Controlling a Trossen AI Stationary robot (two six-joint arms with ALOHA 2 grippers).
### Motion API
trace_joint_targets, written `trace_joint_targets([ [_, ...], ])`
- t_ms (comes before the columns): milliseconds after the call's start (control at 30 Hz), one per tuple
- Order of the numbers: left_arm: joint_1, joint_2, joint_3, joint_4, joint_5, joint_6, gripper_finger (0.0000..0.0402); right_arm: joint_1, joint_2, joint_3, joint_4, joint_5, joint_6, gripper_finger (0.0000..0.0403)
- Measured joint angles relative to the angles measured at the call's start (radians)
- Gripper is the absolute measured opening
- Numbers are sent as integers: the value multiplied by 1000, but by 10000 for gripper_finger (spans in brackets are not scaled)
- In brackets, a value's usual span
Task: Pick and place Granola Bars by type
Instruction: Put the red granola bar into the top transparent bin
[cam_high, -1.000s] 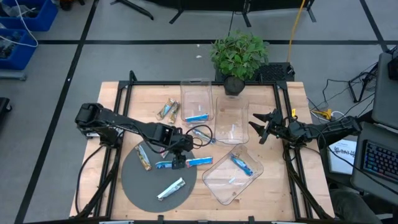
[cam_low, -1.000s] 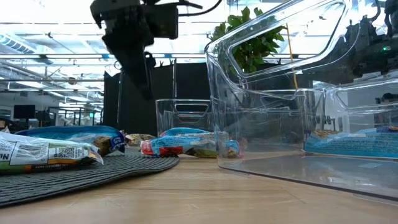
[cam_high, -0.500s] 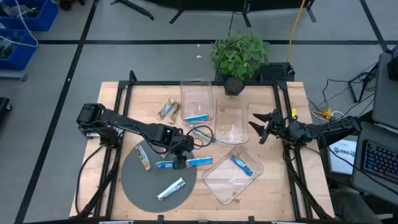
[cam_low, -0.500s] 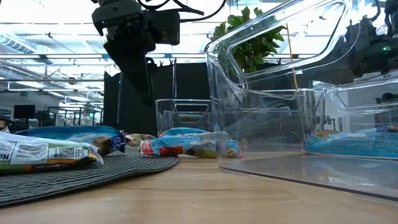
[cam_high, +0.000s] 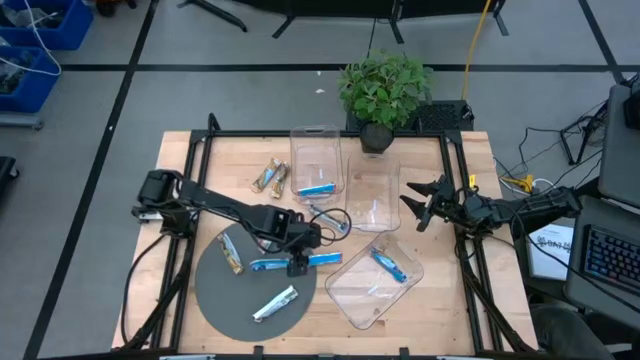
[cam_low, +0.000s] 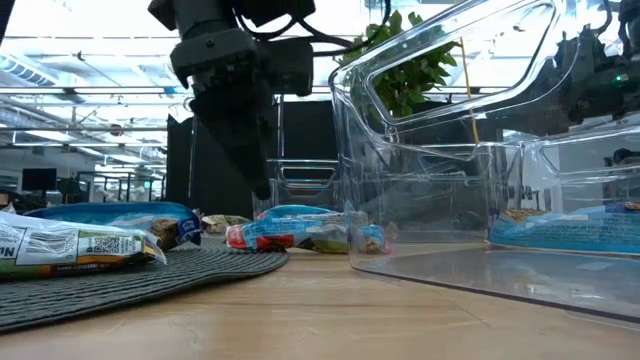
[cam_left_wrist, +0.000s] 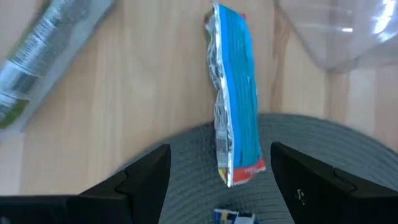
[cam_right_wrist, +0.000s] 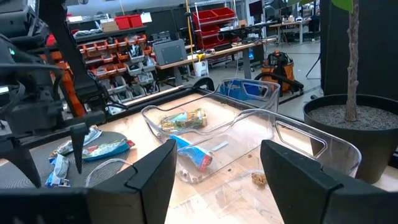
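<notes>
Under left hand (cam_high: 296, 264), blue bar (cam_left_wrist: 236, 127), both ends in view

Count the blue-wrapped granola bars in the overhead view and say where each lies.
5: one in the far bin, one on the table by the middle bin, two at the mat's edge, one in the tipped bin. Others may be hidden.

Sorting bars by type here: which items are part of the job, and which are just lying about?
Job:
- blue bars
- silver bar
- gold bars
- bins
- left gripper, open above a blue bar
- right gripper, open, waiting at the right

Lying about:
- plant
- grey mat
</notes>
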Motion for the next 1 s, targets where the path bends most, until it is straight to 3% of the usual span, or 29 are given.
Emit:
trace_joint_targets([
  [1000,0,181,148,72,46,30,278,0,3,0,0,0,0,224],
])
